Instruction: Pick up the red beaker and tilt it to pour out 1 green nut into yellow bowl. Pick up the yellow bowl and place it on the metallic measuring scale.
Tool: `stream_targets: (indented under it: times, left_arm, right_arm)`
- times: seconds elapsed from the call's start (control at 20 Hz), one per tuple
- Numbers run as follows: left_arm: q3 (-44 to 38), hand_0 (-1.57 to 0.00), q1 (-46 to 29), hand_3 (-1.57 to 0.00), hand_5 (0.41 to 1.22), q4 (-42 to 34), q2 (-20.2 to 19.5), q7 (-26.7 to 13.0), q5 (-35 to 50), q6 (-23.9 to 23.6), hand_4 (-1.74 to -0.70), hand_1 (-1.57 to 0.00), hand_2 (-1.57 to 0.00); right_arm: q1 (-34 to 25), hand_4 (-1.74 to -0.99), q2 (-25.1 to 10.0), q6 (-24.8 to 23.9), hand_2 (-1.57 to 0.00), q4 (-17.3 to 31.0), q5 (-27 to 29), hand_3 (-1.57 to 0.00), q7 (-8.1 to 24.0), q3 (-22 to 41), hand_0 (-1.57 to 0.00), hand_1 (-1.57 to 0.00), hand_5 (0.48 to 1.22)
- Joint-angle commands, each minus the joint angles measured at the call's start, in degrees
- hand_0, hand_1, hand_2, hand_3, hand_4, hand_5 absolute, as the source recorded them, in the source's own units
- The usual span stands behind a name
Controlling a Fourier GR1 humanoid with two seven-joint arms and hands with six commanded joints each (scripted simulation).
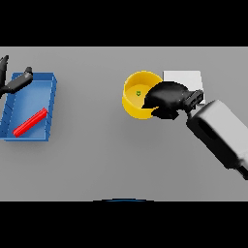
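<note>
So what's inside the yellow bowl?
A small green nut lies on the bottom of the yellow bowl. The right robot hand grips the bowl's right rim and hides that side of the inside.

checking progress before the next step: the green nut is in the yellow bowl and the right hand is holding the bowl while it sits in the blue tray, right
Not quite. The head view shows the yellow bowl on the grey table beside the scale, not in the blue tray. The green nut is inside, and the right hand grips its rim.

Tilted yellow bowl (137,96) holding green nut (138,93)
</note>
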State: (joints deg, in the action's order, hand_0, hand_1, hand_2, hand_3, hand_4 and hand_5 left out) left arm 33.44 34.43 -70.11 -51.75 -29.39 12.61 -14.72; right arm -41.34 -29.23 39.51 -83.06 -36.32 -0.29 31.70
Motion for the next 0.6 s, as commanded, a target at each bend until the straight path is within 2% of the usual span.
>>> stream_targets:
  times: [0.0, 0.1, 0.25, 0.35, 0.55]
  left_arm:
    - [0.1, 0.0, -0.46, 0.0, 0.73, -0.43, -0.09, 0.2, 0.06, -0.07, -0.8, 0.0, 0.0]
    - [-0.1, 0.0, -0.18, 0.0, 0.741, -0.23, 0.11, 0.04, 0.23, -0.14, -0.81, 0.0, 0.0]
    - [0.18, 0.0, -0.95, 0.0, 0.734, -1.92, -1.01, -0.95, -0.39, -0.84, -0.8, 0.0, 0.0]
    - [0.79, 0.0, -0.23, 0.0, 0.739, -2.57, -0.46, -3.44, -0.68, -1.17, -0.81, 0.0, 0.0]
    - [0.28, 0.0, -1.09, 0.0, 0.765, -3.32, -1.03, -4.05, 0.01, -1.38, -0.83, 0.0, 0.0]
  right_arm:
    - [-0.81, -1.719, -0.58, -0.6, -1.57, 0.46, -0.34, -1.26, -0.33, -0.5, -1.57, -1.57, 1.22]
    - [-2.21, -1.72, -2.05, -1.81, -1.57, 1.89, -1.05, -1.33, -0.08, -1.53, -1.57, -1.57, 1.221]
    - [-2.19, -1.719, -4.42, -4.75, -1.57, 5.26, -1.78, -1.26, -0.3, -2.79, -1.57, -1.57, 1.221]
    - [-3.74, -1.72, -4.77, -6.3, -1.57, 8.86, -1.68, -1.23, -0.23, -3.95, -1.57, -1.57, 1.221]
    - [-4.03, -1.72, -5.48, -9.37, -1.57, 16.24, -1.24, -1.19, -1.25, -5.39, -1.57, -1.57, 1.221]
